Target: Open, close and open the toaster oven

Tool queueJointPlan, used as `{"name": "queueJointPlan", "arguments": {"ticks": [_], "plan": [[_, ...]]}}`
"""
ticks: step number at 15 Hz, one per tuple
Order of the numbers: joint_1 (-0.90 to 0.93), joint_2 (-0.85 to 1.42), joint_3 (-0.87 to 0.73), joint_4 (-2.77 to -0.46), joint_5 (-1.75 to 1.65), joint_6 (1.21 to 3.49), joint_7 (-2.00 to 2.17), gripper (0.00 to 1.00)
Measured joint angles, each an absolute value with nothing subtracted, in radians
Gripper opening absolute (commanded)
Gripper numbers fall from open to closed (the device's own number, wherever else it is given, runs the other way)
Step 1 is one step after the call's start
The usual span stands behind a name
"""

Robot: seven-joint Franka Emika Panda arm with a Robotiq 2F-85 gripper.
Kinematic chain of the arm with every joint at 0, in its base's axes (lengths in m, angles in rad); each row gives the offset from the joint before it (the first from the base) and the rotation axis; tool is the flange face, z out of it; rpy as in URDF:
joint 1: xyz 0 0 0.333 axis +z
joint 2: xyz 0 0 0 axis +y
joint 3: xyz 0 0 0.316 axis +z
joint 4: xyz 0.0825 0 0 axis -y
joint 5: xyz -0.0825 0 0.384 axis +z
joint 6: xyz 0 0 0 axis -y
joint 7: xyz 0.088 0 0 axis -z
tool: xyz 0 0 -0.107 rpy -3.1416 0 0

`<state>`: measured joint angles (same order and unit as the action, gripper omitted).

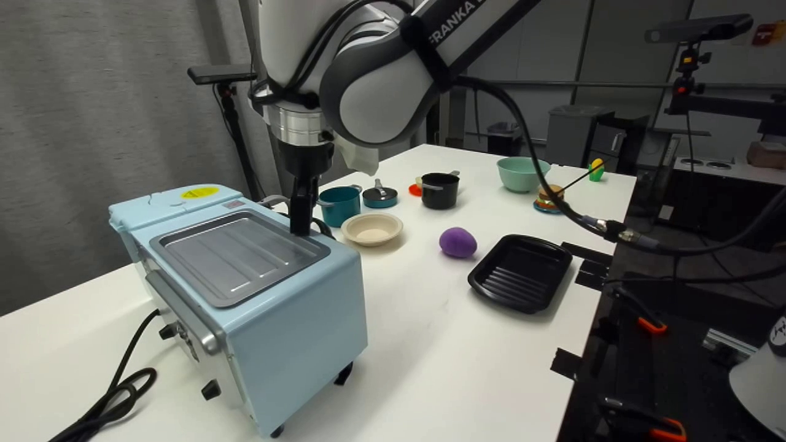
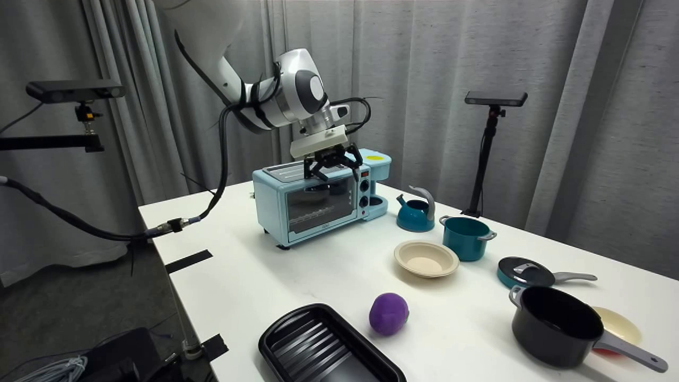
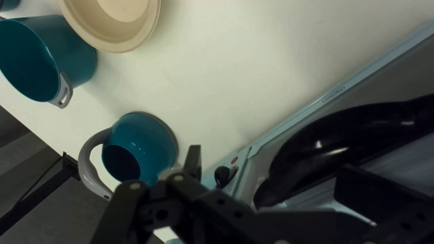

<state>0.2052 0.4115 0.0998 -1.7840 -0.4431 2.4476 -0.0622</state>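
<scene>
Toaster oven (image 1: 282, 319) upright on the white table (image 1: 442, 356). In an exterior view it lies at 10 o'clock from the beige bowl (image 2: 426, 259), with the teal kettle (image 2: 415, 217) at its own 3 o'clock. Glass door (image 2: 321, 206) reads shut or nearly so; a slim crack can't be ruled out.

Gripper (image 3: 269, 169) hangs at the upper front edge, fingers (image 3: 193, 159) spread wide, nothing held. Wrist view: glossy black door handle (image 3: 318, 145) runs off toward 2 o'clock, one end showing between the fingertips. Contact: can't tell.

Handling, my judgement: bulky thin-metal box, probably light enough to skid if yanked, so pull slowly. Door rigid, likely hinged along the bottom; expect some stiffness at first, then a drop under its own weight. Pane is the fragile part; keep fingertips off it. Handle hard, smooth, perhaps slippery. Best hold: mid-bar, a finger hooked behind from 12 o'clock, drawing out, then down. For closing, push on the bar or metal trim. Control knobs (image 2: 364, 185) on the door's 3 o'clock side are easily knocked; give them room.
</scene>
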Motion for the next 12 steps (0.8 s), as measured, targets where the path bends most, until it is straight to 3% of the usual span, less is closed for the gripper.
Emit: {"name": "queueJointPlan", "arguments": {"ticks": [12], "plan": [[0.176, 0.410, 0.060, -1.816, -0.438, 2.448, -0.063, 1.00]]}}
